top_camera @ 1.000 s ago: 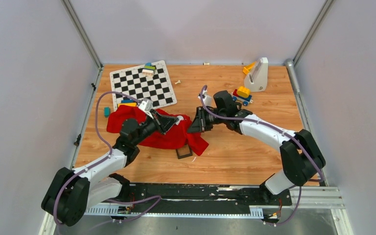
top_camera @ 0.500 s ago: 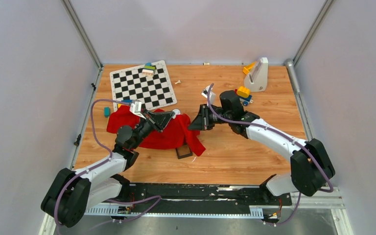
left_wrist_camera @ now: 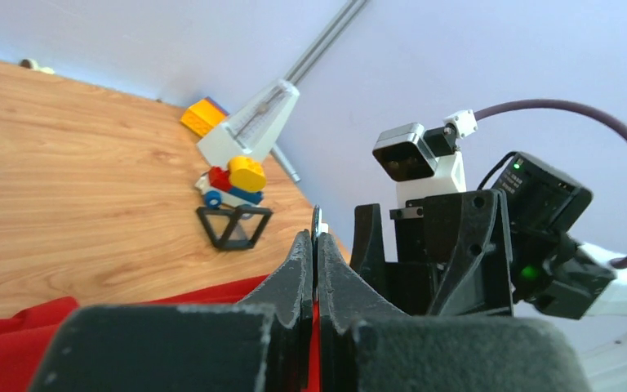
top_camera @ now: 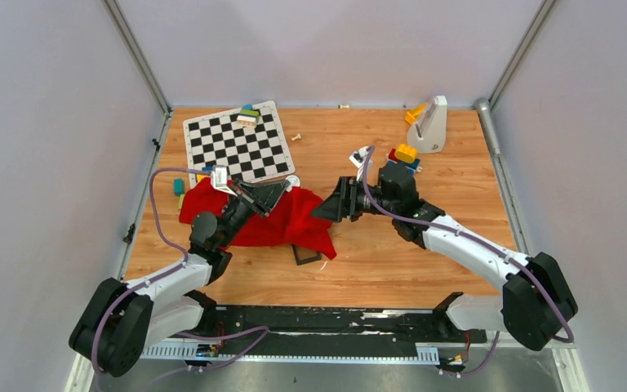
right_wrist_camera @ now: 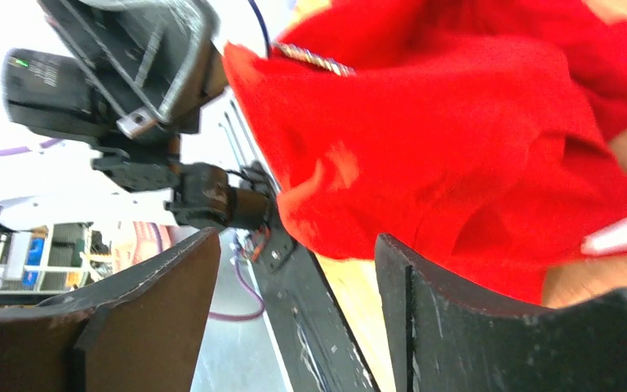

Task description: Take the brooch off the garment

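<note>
The red garment point(top_camera: 277, 224) lies crumpled left of centre, with one fold pulled up. My left gripper point(top_camera: 284, 188) is shut at the top of that fold. In the left wrist view a thin metal edge, the brooch point(left_wrist_camera: 316, 219), sticks up between the closed fingertips of the left gripper point(left_wrist_camera: 316, 241), with red cloth lower in the jaws. The right wrist view shows the brooch point(right_wrist_camera: 310, 57) edge-on at the garment's point(right_wrist_camera: 457, 147) upper corner. My right gripper point(top_camera: 332, 208) hangs just right of the cloth. The right gripper point(right_wrist_camera: 294, 241) is open, with nothing between its fingers.
A chessboard point(top_camera: 237, 143) lies at the back left with small blocks point(top_camera: 249, 116) on it. A teal block point(top_camera: 178, 185) sits by the garment's left edge, and a small black frame point(top_camera: 306, 255) is just in front of it. Toy bricks point(top_camera: 404, 155) and a white wedge stand point(top_camera: 431, 124) are at the back right.
My right gripper has opened and moved up, staying by the garment's right edge. The left gripper, still shut, has shifted slightly left and back, keeping the fold raised.
</note>
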Available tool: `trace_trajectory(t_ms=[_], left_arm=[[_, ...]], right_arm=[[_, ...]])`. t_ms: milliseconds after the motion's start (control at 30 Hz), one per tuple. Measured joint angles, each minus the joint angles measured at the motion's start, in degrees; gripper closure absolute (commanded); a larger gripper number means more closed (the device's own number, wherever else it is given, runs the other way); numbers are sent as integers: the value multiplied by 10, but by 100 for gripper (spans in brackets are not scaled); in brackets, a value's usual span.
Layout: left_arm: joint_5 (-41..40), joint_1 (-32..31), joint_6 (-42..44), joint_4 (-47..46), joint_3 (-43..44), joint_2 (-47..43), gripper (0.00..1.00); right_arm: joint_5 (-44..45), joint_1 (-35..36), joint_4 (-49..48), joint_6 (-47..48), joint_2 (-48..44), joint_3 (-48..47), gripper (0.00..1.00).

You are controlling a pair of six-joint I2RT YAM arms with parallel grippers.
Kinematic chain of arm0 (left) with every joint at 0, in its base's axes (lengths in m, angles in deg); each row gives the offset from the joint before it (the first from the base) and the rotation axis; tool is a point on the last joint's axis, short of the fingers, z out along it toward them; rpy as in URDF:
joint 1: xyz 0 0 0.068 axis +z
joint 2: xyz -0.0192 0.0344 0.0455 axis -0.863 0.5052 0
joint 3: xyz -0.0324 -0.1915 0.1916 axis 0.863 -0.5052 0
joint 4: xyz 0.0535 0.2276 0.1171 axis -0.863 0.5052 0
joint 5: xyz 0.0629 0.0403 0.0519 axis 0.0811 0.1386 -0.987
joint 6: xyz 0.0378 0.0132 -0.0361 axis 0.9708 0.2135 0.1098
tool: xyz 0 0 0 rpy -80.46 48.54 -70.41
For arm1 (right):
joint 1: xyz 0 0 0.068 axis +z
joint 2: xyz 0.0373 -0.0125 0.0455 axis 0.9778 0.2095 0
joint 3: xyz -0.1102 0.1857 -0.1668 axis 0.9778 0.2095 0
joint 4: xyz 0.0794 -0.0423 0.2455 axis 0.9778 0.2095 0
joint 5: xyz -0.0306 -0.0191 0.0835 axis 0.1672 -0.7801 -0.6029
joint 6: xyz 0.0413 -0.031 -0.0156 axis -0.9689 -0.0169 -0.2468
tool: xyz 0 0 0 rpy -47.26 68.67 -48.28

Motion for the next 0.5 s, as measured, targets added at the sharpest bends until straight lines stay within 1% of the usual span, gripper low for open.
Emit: trace_trajectory(t_ms=[100, 233, 333, 500], left_arm=[[6, 0, -34, -23, 0, 2, 100], [14, 0, -80, -54, 0, 7, 100], [19, 0, -104, -68, 0, 7, 100], [21, 0, -118, -71, -3, -5, 100]], right_arm=[[7, 0, -70, -37, -17, 15, 34], [10, 0, -170, -84, 0, 14, 41], [10, 0, -204, -106, 30, 2, 45], [16, 0, -214, -118, 60, -19, 44]])
